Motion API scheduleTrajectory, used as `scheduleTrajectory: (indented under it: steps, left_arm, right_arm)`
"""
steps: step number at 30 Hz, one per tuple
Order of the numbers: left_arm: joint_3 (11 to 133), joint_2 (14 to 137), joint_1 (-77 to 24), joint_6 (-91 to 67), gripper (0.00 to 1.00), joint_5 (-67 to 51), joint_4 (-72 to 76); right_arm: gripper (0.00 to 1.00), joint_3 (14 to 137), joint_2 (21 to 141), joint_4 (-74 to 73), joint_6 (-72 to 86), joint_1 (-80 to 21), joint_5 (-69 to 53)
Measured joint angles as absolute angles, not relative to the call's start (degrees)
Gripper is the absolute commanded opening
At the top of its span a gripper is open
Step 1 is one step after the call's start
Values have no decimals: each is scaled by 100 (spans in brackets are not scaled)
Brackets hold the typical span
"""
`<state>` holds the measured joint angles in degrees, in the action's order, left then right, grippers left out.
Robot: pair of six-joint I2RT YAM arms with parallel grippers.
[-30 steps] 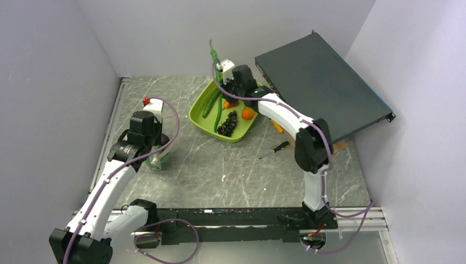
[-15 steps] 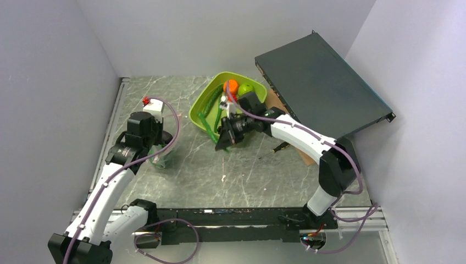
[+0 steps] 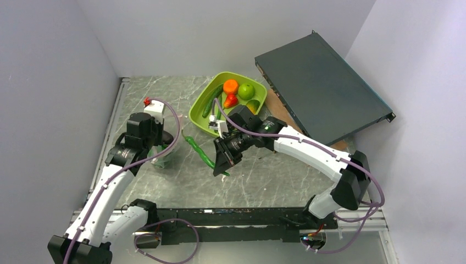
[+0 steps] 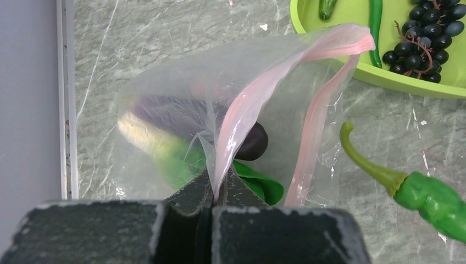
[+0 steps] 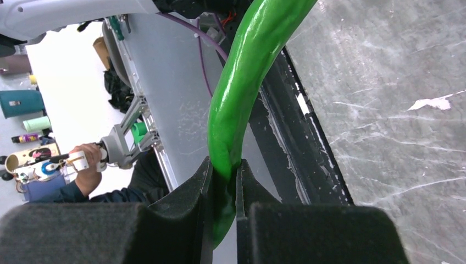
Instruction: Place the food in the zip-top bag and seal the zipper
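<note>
**Pod in right gripper; bag mouth pinched by left**

Left side. The left gripper [image 4: 212,187] is pinching the zipper [image 4: 250,102] of the zip-top bag [image 4: 165,93]. Its fingers are closing flat on the near pink strip, with no gap showing between them. The bag is hanging from the gripper over the marbled table [image 3: 264,170] at the left, and its mouth is gaping toward the lime-green tray [image 4: 379,78]. The far pink strip is arching up and away from the near one.

Bag contents. An eggplant [image 4: 254,143] and a leek [image 4: 159,149] are showing through the film. The eggplant's dark end is sitting just inside the mouth.

Right side. The right gripper [image 3: 222,164] is gripping a long green pod [image 3: 197,149] near one end. Its fingers are narrowing onto the pod and pressing it from both sides. The pod is reaching across the space between tray and bag. In the left wrist view its thin curled tip is pointing up just beside the far pink strip, apart from it and outside the bag. Whether the pod's other end is touching the table cannot be told.

Tray. An orange [image 3: 231,86], a green apple [image 3: 246,91], a red pepper [image 3: 231,101] and a cucumber [image 3: 212,100] are lying in the tray. Dark grapes [image 4: 423,38] are sitting in the part nearest the bag.

Surroundings. A dark flat case [image 3: 324,88] is lying to the right of the tray.
</note>
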<state>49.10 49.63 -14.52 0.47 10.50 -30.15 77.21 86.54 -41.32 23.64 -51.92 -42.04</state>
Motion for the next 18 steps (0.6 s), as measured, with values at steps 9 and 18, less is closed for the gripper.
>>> scheduleTrajectory:
  steps: [9, 18]
  left_arm:
    - [4873, 4958, -1452, 93, 0, 781, -2978]
    - [4772, 4762, -1503, 152, 0, 515, -2906]
  right_arm:
    - [0, 7721, 8635, -4062, 2523, -5478, -4237]
    - [0, 8313, 9437, -3242, 2991, -5485, -4383]
